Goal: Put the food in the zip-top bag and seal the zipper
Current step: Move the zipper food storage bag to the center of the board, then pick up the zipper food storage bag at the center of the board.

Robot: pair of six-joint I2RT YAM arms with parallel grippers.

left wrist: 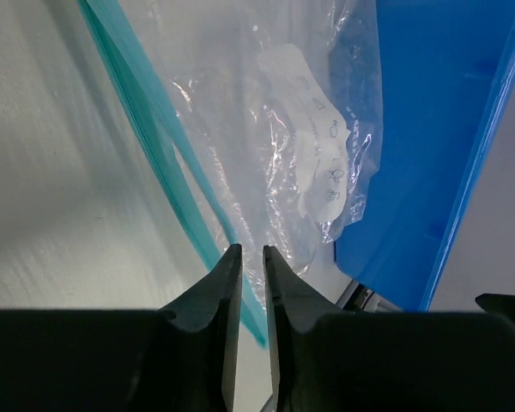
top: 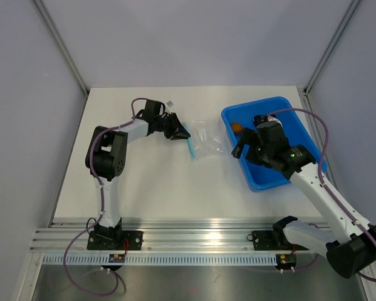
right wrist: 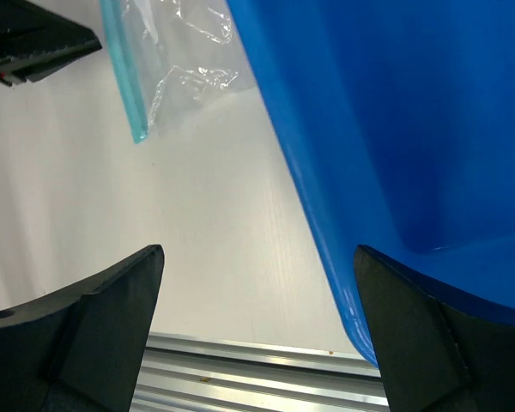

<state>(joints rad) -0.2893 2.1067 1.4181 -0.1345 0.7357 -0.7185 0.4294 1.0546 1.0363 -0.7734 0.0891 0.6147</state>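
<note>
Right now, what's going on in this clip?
The left end effector sits nearly closed at the zipper corner of the zip-top bag; whether it pinches it is unclear. The right end effector hangs open and empty over the blue tray rim. An orange food piece lies in the tray; the bag looks empty.

Overhead view looks down on the table; both close wrist views share the zip-top bag.
</note>
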